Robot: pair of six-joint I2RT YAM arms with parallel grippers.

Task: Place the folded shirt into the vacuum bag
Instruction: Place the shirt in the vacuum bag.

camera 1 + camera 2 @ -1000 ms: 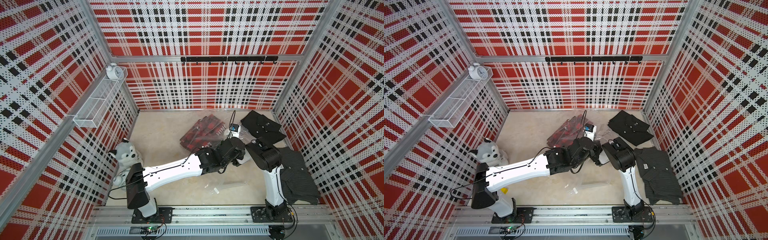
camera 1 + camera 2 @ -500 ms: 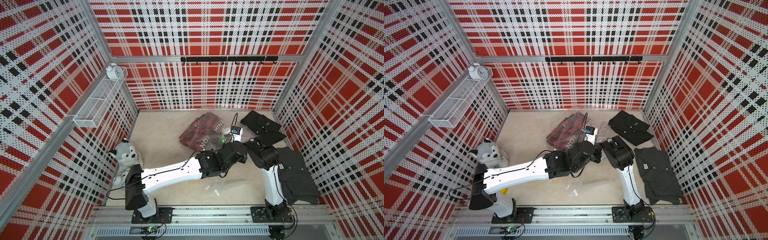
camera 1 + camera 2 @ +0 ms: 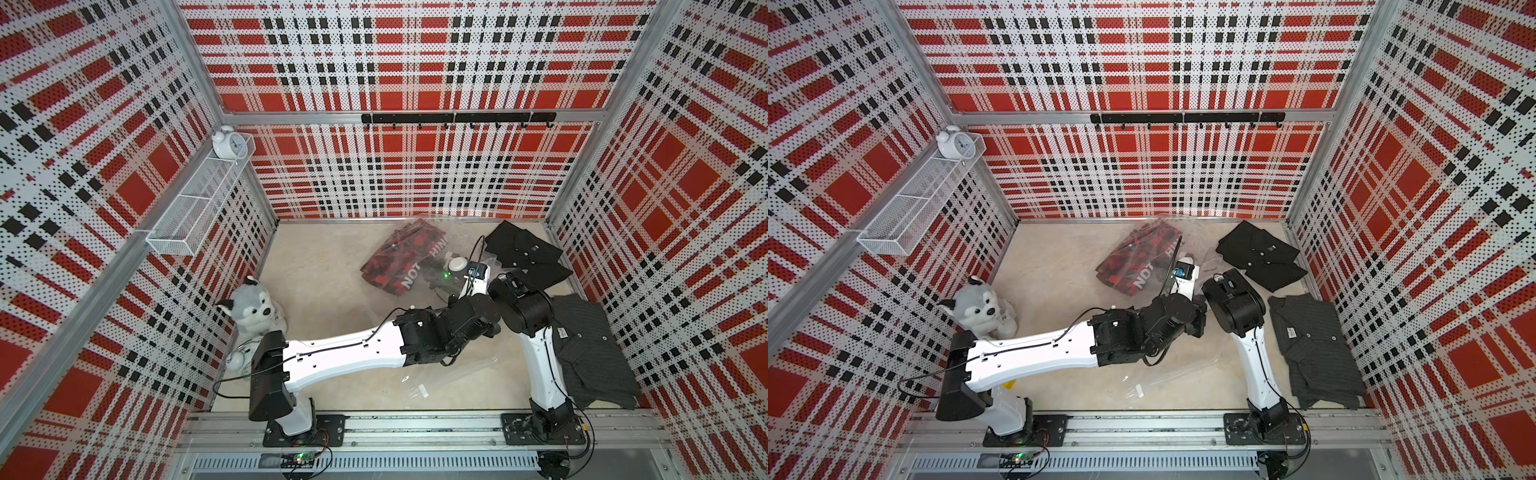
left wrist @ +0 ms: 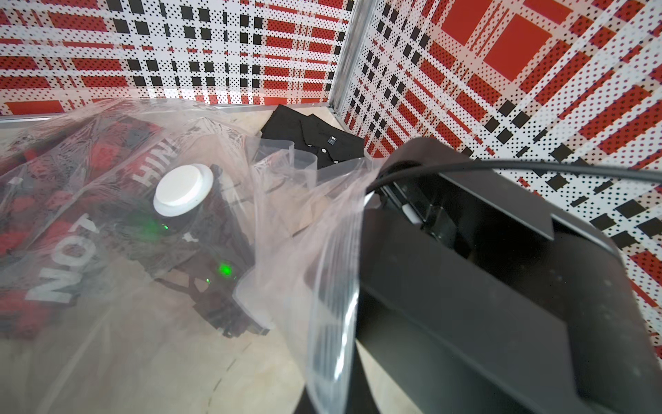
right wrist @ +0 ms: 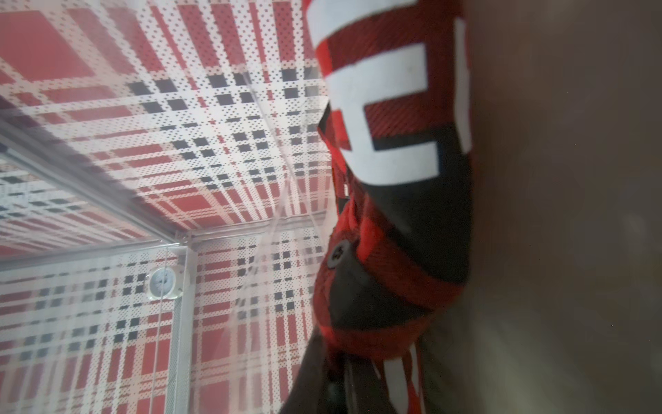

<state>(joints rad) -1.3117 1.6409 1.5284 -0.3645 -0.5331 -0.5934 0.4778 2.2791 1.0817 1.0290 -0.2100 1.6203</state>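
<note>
Folded shirt (image 3: pixel 399 257): red-black, likely soft, light, bunches; grip a thick folded edge | inside vacuum bag (image 4: pixel 286 251), just above centre in both top views | film looks slick, hold zip lip (image 4: pixel 333 286) | left gripper (image 3: pixel 478 266) closed, seemingly pinching that lip | right gripper (image 4: pixel 233 308) inside bag, jaws unclear

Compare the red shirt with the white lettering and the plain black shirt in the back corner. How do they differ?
Look: the red shirt is red and black with big white letters. The black shirt is plain black with small white buttons.
Place: the red shirt lies inside the clear vacuum bag. The black shirt lies uncovered on the table, outside the bag, near the robot's right wall.
Shared: both are folded and rest on the table.
</note>
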